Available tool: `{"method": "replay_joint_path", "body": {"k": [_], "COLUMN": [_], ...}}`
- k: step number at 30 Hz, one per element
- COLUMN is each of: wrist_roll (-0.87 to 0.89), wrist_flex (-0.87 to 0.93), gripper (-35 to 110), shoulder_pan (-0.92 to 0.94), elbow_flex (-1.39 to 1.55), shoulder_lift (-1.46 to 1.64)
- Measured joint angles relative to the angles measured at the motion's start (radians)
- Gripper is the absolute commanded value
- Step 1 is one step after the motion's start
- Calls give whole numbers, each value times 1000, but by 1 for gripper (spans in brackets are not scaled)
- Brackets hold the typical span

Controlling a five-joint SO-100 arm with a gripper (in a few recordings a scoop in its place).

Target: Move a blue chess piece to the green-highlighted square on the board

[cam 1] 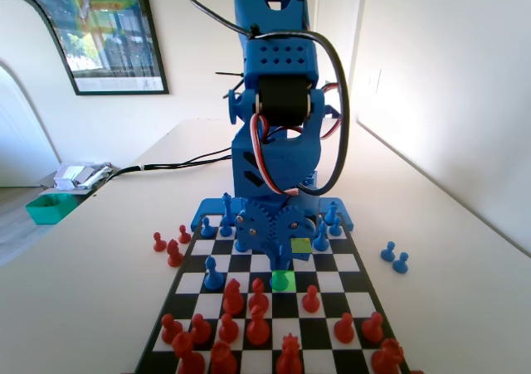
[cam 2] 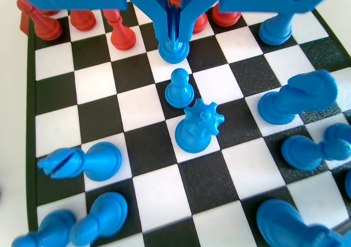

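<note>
In the fixed view the blue chess piece (cam 1: 282, 273), a knight, stands on the green-highlighted square (cam 1: 283, 286) near the middle of the board (cam 1: 347, 263). My gripper (cam 1: 282, 258) reaches down onto it from the blue arm. In the wrist view the two jaws hang from the top edge and my gripper (cam 2: 174, 36) is shut on the knight (cam 2: 174, 51). Its head is hidden between them and its round base shows below, over a white square of the board (cam 2: 159, 197).
A blue pawn (cam 2: 179, 88) and a crowned blue piece (cam 2: 197, 127) stand just behind the held knight. A duller yellow-green square (cam 1: 301, 245) lies two rows farther. Red pieces (cam 1: 258, 324) crowd the near rows. Red pawns (cam 1: 172, 251) and two blue pawns (cam 1: 394, 258) lie off the board.
</note>
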Motion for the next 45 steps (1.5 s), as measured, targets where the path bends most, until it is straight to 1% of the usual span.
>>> {"method": "replay_joint_path", "body": {"k": [9, 12, 16, 21, 26, 34, 39, 45], "wrist_roll": [12, 12, 5, 11, 29, 14, -94, -233], "wrist_flex": [-49, -55, -57, -74, -67, 78, 207, 414], "gripper": [9, 14, 16, 17, 14, 1, 1, 1], "shoulder_pan": [-3, -2, -2, -8, -12, -2, -5, -2], "elbow_flex": [20, 37, 44, 72, 72, 6, -37, -97], "shoulder_lift": [0, 0, 0, 0, 35, 115, 199, 327]}}
